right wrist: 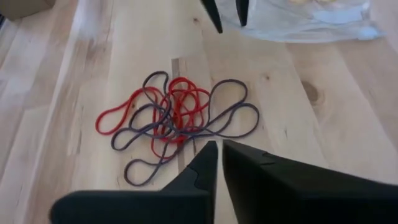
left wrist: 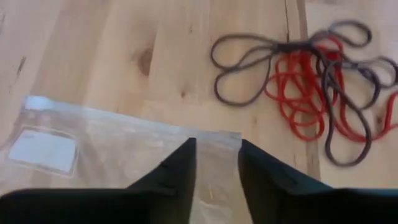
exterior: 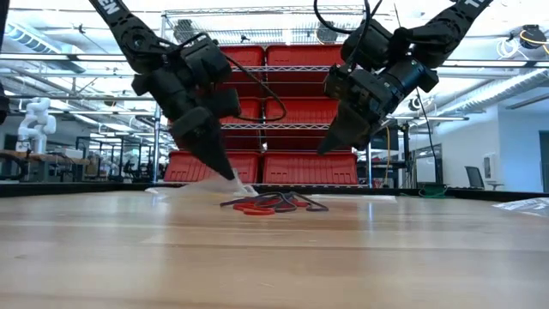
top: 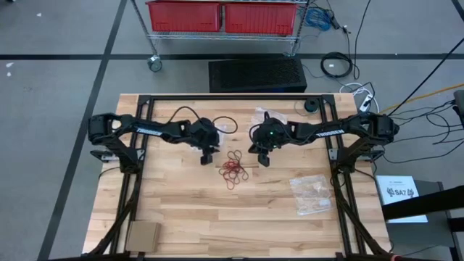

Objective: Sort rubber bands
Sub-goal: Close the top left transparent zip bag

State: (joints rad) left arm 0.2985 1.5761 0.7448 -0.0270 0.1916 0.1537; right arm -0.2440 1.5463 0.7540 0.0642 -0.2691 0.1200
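A tangle of red and dark rubber bands (top: pixel 233 169) (left wrist: pixel 305 87) (right wrist: pixel 174 118) lies flat on the wooden table's middle, between my two grippers. My left gripper (top: pixel 206 157) (left wrist: pixel 217 146) is open and slants down low to the left of the pile. Its tips are at the edge of a clear plastic bag (left wrist: pixel 112 143) (right wrist: pixel 311 22) that lies flat on the table. My right gripper (top: pixel 262 161) (right wrist: pixel 219 148) is shut on nothing. It hangs tilted down, well above the table (exterior: pixel 324 150), right of the pile. My left gripper comes slanting down from the table's left, its open fingertips (left wrist: pixel 186 155) over the clear bag's edge (left wrist: pixel 211 134) nearest the bands. I cannot tell whether they touch the bag, which lies flat on the table.
A second clear bag (top: pixel 312 194) with pale contents lies toward the near right. A dark loop (top: pixel 226 125) and crumpled clear plastic (top: pixel 264 114) lie at the far middle. A cardboard piece (top: pixel 143 235) sits at the near left corner. Bare wood runs along the near side.
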